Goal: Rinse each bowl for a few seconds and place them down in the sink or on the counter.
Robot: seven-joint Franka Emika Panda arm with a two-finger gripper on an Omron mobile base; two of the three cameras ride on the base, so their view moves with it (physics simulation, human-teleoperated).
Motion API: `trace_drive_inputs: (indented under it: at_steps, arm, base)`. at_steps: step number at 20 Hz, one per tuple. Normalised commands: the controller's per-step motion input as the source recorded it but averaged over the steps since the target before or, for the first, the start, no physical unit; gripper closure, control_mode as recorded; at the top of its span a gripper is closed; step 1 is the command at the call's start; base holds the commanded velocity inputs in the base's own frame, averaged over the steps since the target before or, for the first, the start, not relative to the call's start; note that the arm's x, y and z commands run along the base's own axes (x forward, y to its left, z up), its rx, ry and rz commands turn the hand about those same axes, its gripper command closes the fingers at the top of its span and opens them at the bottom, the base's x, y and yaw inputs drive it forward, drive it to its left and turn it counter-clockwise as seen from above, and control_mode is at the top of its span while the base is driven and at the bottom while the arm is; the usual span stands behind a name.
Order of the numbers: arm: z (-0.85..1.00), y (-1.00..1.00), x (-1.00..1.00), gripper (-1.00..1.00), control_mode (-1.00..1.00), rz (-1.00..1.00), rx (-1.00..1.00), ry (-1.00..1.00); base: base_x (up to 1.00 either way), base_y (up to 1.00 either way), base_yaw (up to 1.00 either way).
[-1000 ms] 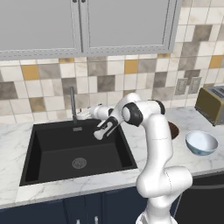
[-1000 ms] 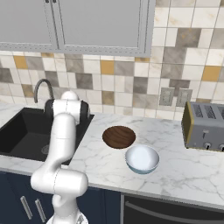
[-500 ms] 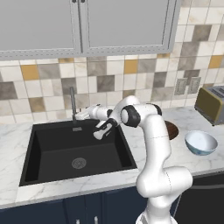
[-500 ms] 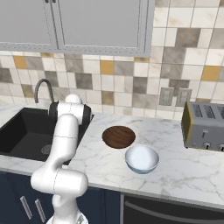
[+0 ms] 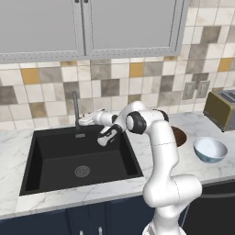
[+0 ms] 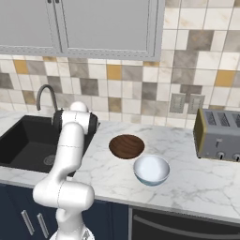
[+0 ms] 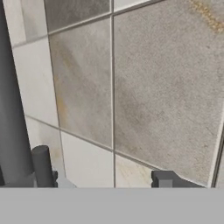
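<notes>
The dark brown wood-like bowl lies on the white marble counter to the right of the sink. The glossy white bowl stands nearer the counter's front edge. My gripper is stretched out over the back of the black sink, right at the grey faucet. In the hand view it is open, with the faucet's dark column and a short stub beside its left fingertip. It holds nothing.
A tan toaster stands at the far right against the tiled wall. Grey upper cabinets hang above. The sink has a round metal drain in its floor. My arm spans the sink's right rim.
My hand has edged slightly left toward the faucet. Both bowls stay where they were.
</notes>
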Motion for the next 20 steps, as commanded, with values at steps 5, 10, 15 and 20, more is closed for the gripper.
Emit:
trace_drive_inputs:
  at_steps: [5,10,15,20]
  arm:
    - [-0.35,0.01,0.24,1.00,-1.00,-0.05,0.01,-0.02]
    - [-0.40,-0.22,0.25,1.00,-1.00,-0.12,0.02,0.00]
    - [-0.46,-0.27,0.27,1.00,-1.00,-0.10,0.05,0.00]
    - [-0.53,-0.35,0.22,1.00,-1.00,-0.09,0.07,0.00]
  base:
    - [0.00,0.00,0.00]
    - [0.00,0.00,0.00]
    - [0.00,0.00,0.00]
    - [0.00,0.00,0.00]
